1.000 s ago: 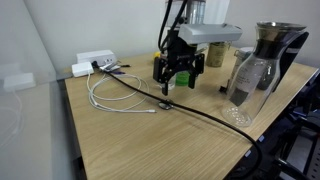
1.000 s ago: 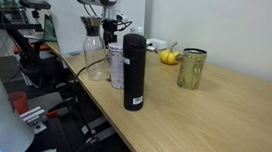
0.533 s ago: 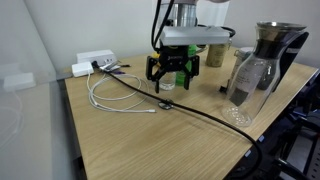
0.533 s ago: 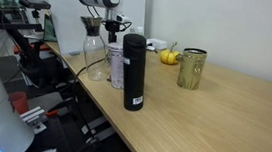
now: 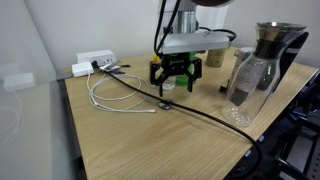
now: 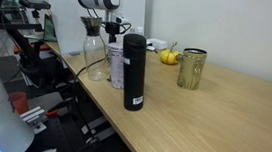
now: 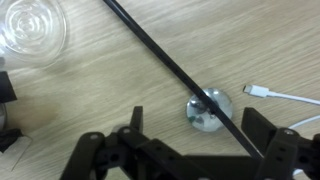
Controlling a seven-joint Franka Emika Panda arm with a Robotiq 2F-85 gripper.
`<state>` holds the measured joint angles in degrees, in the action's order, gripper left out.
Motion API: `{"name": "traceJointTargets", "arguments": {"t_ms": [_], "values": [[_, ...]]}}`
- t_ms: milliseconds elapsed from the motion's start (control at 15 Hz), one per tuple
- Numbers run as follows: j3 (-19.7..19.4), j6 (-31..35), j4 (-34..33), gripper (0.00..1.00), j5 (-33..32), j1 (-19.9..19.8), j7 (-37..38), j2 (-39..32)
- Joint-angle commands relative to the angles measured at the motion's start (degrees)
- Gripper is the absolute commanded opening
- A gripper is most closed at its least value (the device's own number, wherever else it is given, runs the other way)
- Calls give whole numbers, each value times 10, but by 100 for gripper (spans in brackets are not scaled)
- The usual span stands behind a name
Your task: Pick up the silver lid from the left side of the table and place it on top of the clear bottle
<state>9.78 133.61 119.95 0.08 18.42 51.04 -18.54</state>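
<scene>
Evidently the gripper (image 7: pixel 192 118) hovers with fingers spread wide to straddle the silver lid (image 7: pixel 210 112), which lies flat on the table (image 7: pixel 110 95), crossed by a black cable (image 7: pixel 160 55), well apart from the clear bottle (image 7: pixel 30 28).

Being counted: one silver lid (image 7: pixel 198 113), one clear bottle (image 7: pixel 30 28), one glass carafe (image 5: pixel 262 65), one black cable (image 7: pixel 165 62), one white cable (image 7: pixel 262 91), one black flask (image 6: pixel 131 71), one metal cup (image 6: pixel 191 67).
</scene>
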Motion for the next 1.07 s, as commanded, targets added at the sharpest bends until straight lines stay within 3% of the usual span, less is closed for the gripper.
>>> {"name": "traceJointTargets", "arguments": {"t_ms": [0,1000], "values": [[-5,-9,-9,100,-5,4,-5,-7],[-20,-12,-13,100,-7,3,-8,-31]]}}
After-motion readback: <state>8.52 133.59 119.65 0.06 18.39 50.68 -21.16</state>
